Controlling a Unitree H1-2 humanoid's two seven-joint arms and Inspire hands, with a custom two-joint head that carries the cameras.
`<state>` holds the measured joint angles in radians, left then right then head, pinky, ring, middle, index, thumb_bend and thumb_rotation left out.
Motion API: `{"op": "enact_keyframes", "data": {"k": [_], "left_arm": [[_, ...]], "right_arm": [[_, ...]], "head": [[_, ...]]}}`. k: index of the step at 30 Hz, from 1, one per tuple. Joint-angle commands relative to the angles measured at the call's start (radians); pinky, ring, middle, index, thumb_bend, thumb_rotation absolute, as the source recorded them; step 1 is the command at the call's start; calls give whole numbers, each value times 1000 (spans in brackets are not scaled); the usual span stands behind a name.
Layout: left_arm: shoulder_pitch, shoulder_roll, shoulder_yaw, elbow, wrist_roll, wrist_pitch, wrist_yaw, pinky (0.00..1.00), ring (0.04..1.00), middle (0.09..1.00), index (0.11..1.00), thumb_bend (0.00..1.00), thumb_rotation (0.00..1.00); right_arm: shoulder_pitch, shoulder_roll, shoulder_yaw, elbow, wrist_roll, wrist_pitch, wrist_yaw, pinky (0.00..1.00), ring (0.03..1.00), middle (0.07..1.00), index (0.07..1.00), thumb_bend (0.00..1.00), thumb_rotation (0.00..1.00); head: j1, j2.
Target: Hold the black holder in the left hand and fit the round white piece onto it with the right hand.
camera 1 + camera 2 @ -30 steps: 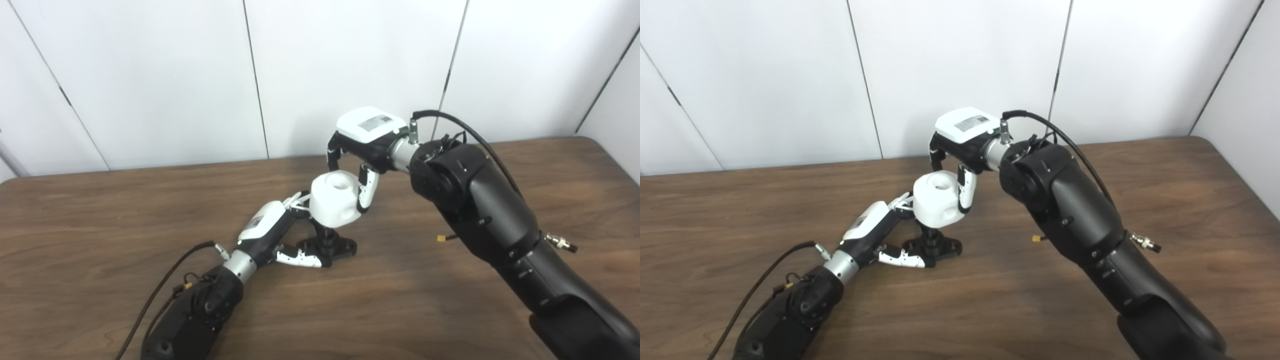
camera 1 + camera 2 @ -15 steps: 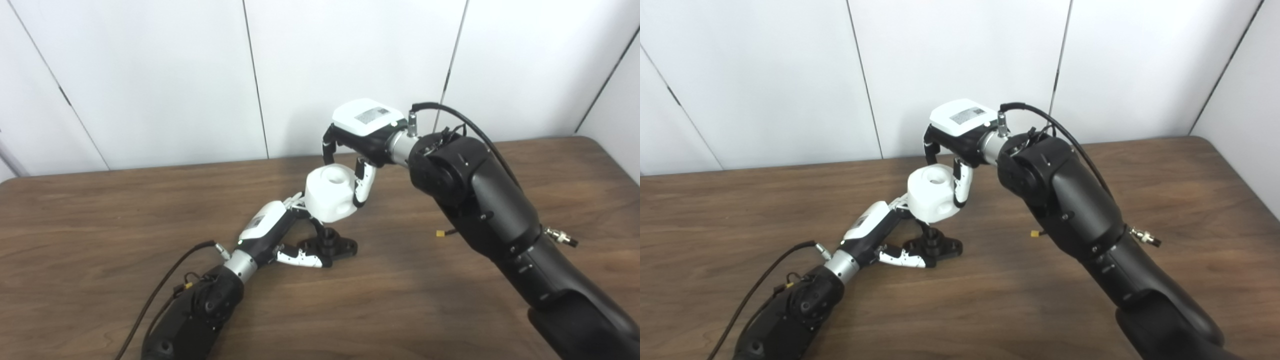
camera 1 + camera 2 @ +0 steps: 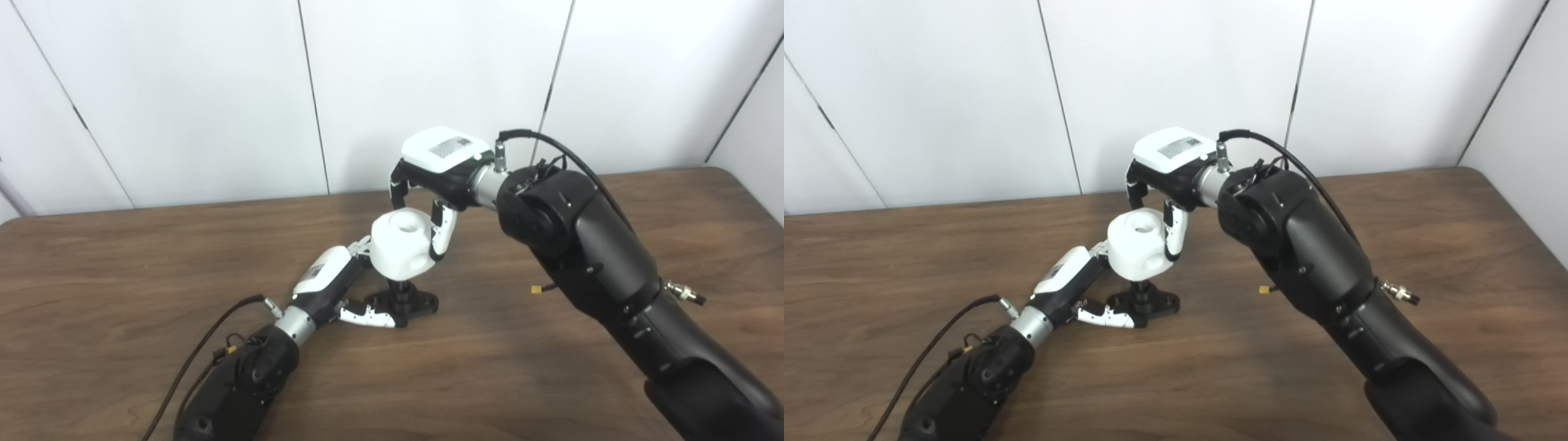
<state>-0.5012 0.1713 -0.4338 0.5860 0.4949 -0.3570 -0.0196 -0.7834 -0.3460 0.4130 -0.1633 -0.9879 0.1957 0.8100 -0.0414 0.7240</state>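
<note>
While my right hand [image 3: 438,168] hangs above the table centre, I record its fingers [image 3: 442,223] curled down around the round white piece [image 3: 401,244], gripping it from above, one finger on the right flank and another at the far rim. The piece is upright, its top socket facing up, and it sits over the post of the black holder [image 3: 404,300]. I cannot tell whether it is fully seated; only a short length of post shows beneath it.

My left hand [image 3: 331,278] lies low on the table [image 3: 122,275], just left of the holder. Its thumb [image 3: 367,315] rests along the near edge of the holder's base, and its upper fingers reach behind the white piece toward the post, so I log it as clasping the holder.

On differences between views: the right eye view shows the holder's base [image 3: 1145,303] with more of its right lobe clear of the thumb, and a side recess in the white piece [image 3: 1151,262] facing the camera. The left eye view shows more of the left fingertips [image 3: 361,246] touching the piece's left side. Neither view shows the joint between piece and post.

As to containers, the only receptacle is the socket in the piece's top, and I see nothing in it.
</note>
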Motion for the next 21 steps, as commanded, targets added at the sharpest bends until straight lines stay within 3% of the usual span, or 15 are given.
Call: {"op": "enact_keyframes", "data": {"k": [1, 21], "left_arm": [[92, -42, -46, 47, 17, 55, -55, 984, 1000, 944, 481, 524, 58], [105, -39, -43, -4, 10, 84, -68, 965, 1000, 945, 481, 524, 57]], "right_arm": [[-35, -4, -5, -27, -7, -1, -3, 659, 717, 699, 481, 525, 140], [3, -7, 19, -4, -25, -24, -17, 683, 718, 706, 483, 526, 140]], "head": [[2, 7], [6, 17]]}}
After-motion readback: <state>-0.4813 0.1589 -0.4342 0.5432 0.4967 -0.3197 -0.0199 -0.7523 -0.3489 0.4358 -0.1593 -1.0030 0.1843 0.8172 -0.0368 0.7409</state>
